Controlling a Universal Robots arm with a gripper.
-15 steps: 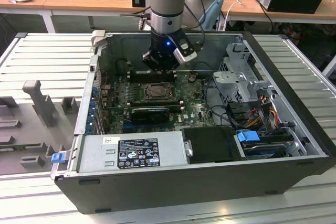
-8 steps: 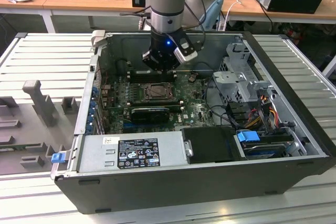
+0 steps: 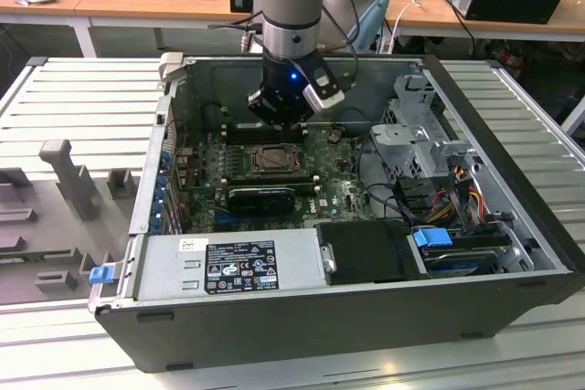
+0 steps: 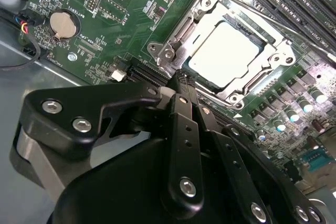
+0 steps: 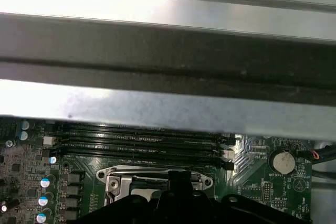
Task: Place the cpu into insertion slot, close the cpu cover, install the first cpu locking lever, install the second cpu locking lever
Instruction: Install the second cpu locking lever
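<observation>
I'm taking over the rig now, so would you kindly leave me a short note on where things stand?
Gripper: shut and empty, tips at the socket's edge, above the motherboard inside the open case.
CPU: seated flat in the insertion slot.
CPU cover: looks closed, framing the chip.
Done: CPU placed, cover apparently down.
Left: whether either locking lever is latched is unclear; check both.

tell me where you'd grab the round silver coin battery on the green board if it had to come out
Probably by its rim, coming straight down from above the board. The round silver coin battery lies flat in a dark ring holder with only its face up, so there is nothing to pinch across the top. Small parts crowd the green circuit board around it, so narrow fingers would likely suit.
</observation>
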